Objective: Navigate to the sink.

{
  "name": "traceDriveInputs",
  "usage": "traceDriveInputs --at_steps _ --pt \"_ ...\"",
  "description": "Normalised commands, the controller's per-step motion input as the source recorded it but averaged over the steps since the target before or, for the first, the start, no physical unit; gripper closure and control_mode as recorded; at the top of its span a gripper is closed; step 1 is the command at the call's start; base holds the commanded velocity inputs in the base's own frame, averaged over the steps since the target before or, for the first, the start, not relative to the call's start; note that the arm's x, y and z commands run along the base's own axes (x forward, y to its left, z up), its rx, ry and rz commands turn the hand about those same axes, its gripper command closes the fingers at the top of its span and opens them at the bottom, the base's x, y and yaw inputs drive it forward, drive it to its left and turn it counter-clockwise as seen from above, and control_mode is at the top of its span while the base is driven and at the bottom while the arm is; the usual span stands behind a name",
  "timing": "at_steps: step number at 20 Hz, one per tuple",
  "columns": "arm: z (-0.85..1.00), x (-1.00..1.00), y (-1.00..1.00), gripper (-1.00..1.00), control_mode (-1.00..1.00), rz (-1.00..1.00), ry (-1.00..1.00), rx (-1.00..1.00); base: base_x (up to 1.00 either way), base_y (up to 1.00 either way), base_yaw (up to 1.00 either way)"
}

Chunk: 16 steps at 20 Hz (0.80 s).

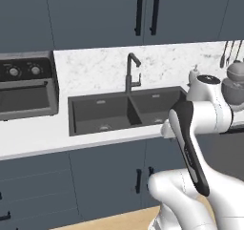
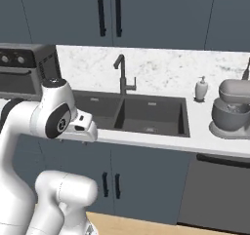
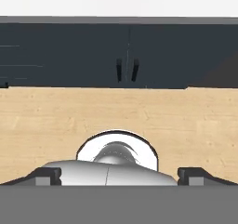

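The dark-grey double-basin sink (image 1: 102, 113) (image 2: 156, 113) is set into the white marble counter (image 1: 33, 138) straight ahead, with its centre divider and round drains showing. A tall dark gooseneck faucet (image 1: 131, 71) (image 2: 122, 75) rises behind the divider. My arm is folded in front of the counter, with the hand hanging just before the counter's front edge. In the hand view my gripper (image 3: 120, 176) points down at the floor, its two dark fingertips (image 3: 46, 175) wide apart, open and holding nothing.
A dark boxy oven with round knobs (image 1: 26, 88) (image 2: 22, 73) stands left of the sink. A grey stand mixer (image 2: 232, 109) (image 1: 234, 83) and a soap bottle (image 2: 201, 89) are to its right. Dark-blue cabinets (image 1: 109, 176) run below the counter, above a wooden floor (image 3: 116, 111).
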Motion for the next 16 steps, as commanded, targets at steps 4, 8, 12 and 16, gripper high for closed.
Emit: traceDriveInputs --at_steps 4,8,12,16 --pt "0.0 0.0 0.0 -1.0 1.0 0.0 0.0 0.0 0.64 0.0 0.0" --pt "0.0 0.0 0.0 -1.0 1.0 0.0 0.0 0.0 0.62 0.0 0.0" --pt "0.0 0.0 0.0 -1.0 1.0 0.0 0.0 0.0 0.41 0.0 0.02" --pt "0.0 0.0 0.0 -1.0 1.0 0.0 0.0 0.0 0.34 0.0 0.04"
